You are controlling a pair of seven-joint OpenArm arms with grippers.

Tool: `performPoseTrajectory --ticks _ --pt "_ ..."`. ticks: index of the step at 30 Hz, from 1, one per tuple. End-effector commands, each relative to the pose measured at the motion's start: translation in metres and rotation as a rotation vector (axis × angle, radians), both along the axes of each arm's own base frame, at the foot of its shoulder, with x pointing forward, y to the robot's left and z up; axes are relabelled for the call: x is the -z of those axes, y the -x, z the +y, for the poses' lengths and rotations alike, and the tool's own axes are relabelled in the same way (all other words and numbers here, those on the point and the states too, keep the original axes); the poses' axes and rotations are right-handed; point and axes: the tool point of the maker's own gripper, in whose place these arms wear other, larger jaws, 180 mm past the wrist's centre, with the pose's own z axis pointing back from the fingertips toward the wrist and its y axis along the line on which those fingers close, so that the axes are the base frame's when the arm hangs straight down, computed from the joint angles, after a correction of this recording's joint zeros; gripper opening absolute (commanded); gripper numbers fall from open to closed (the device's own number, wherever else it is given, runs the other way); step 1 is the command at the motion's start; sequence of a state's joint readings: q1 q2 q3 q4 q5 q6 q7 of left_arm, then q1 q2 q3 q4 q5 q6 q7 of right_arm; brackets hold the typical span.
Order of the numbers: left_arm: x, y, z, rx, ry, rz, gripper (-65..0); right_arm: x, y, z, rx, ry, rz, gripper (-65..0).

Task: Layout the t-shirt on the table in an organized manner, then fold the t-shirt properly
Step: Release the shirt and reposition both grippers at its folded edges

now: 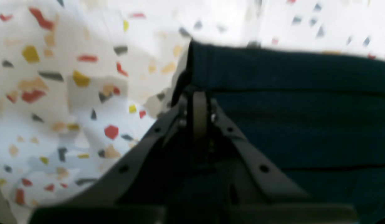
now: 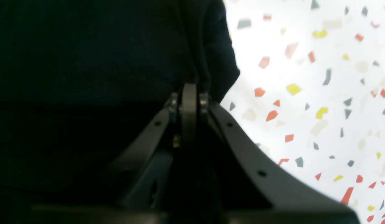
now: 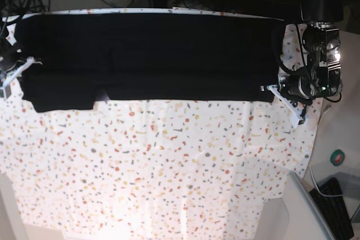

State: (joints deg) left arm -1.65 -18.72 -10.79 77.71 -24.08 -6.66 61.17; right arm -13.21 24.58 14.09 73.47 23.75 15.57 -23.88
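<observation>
Both grippers, left [image 1: 199, 102] and right [image 2: 189, 99], clamped on shirt [image 3: 152, 54] ends, upper frame. Uneven pull risks skewed fold, hem slipping out.

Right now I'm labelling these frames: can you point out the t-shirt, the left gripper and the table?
t-shirt [image 3: 152, 54], base view, middle of the black cloth.
left gripper [image 1: 199, 107], left wrist view, closed fingertips at the shirt's edge.
table [image 3: 169, 161], base view, bare flecked surface.
</observation>
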Motion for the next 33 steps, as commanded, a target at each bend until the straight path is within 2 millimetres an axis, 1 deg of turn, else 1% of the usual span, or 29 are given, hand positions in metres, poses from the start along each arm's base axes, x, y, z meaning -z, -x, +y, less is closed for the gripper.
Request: performPoseTrajectory --ticks 1,3,6,7,8,9,10,11,12,14,15,16,17,18,20,22,24,26,28,29,31,33 --pt "-0.01 -0.008 0.008 0.001 -0.021 -0.028 -65.0 -0.015 -0.013 -0.011 0.005 0.023 -0.052 -65.0" --pt "-0.01 -0.008 0.008 0.002 -0.024 -0.027 -65.0 -0.012 -0.013 -0.005 0.008 0.007 -0.053 -65.0" --pt "-0.009 -0.007 0.009 0.002 -0.027 -0.025 -65.0 -0.012 -0.012 -0.003 0.01 0.003 -0.054 -65.0" --pt "-0.01 -0.007 0.009 0.001 -0.027 -0.026 -65.0 -0.01 -0.011 0.0 0.012 -0.004 -0.052 -61.4" --pt "-0.01 -0.007 0.011 -0.005 -0.027 -0.028 -65.0 -0.008 -0.011 0.004 0.014 -0.016 -0.053 -52.1" --pt "-0.01 -0.007 0.011 -0.008 -0.027 -0.028 -59.1 -0.009 -0.012 0.007 0.015 -0.02 -0.06 -45.3" --pt "-0.011 -0.007 0.012 -0.009 -0.027 -0.028 -51.5 -0.015 -0.014 0.006 0.031 -0.024 -0.083 -38.6" --pt "-0.011 -0.007 0.013 -0.009 -0.03 -0.03 -43.3 -0.022 -0.013 0.0 0.062 -0.024 -0.111 -33.9" --pt "-0.012 -0.008 0.013 -0.011 -0.027 -0.031 -34.9 -0.029 -0.012 0.0 0.1 -0.037 -0.144 -32.0" --pt "-0.017 -0.01 0.018 -0.029 -0.027 -0.053 -20.2 -0.05 -0.017 0.003 0.152 -0.05 -0.231 -32.7" --pt "-0.02 -0.008 0.023 -0.052 -0.025 -0.064 -14.6 -0.061 -0.021 0.005 0.165 -0.053 -0.271 -33.0" --pt "-0.027 -0.007 0.033 -0.086 -0.029 -0.087 -10.0 -0.072 -0.025 0.008 0.164 -0.05 -0.302 -32.9" --pt "-0.033 -0.007 0.038 -0.113 -0.027 -0.112 -7.7 -0.076 -0.027 0.011 0.151 -0.035 -0.312 -32.7" --pt "-0.041 -0.008 0.043 -0.151 -0.019 -0.148 -7.1 -0.079 -0.032 0.014 0.13 -0.015 -0.315 -32.6" --pt "-0.061 -0.006 0.061 -0.246 -0.016 -0.226 -7.2 -0.08 -0.055 0.023 0.085 0.011 -0.32 -32.4" --pt "-0.077 0.003 0.081 -0.345 -0.017 -0.288 -7.2 -0.069 -0.074 0.024 0.064 0.042 -0.283 -32.4" --pt "-0.093 0.013 0.103 -0.436 -0.03 -0.346 -7.4 -0.052 -0.093 0.016 0.066 0.076 -0.2 -32.4" --pt "-0.099 0.03 0.119 -0.451 -0.06 -0.361 -7.4 -0.035 -0.109 0.013 0.064 0.095 -0.13 -32.6" --pt "-0.102 0.044 0.127 -0.386 -0.088 -0.369 -7.4 -0.022 -0.12 0.011 0.067 0.102 -0.081 -32.6" --pt "-0.102 0.049 0.131 -0.358 -0.101 -0.37 -7.4 -0.018 -0.124 0.01 0.067 0.106 -0.065 -32.6" --pt "-0.099 0.068 0.14 -0.322 -0.128 -0.351 -7.4 -0.013 -0.131 0.01 0.066 0.105 -0.048 -32.4" --pt "-0.097 0.081 0.143 -0.284 -0.147 -0.33 -7.4 -0.009 -0.134 0.01 0.067 0.099 -0.033 -32.4"
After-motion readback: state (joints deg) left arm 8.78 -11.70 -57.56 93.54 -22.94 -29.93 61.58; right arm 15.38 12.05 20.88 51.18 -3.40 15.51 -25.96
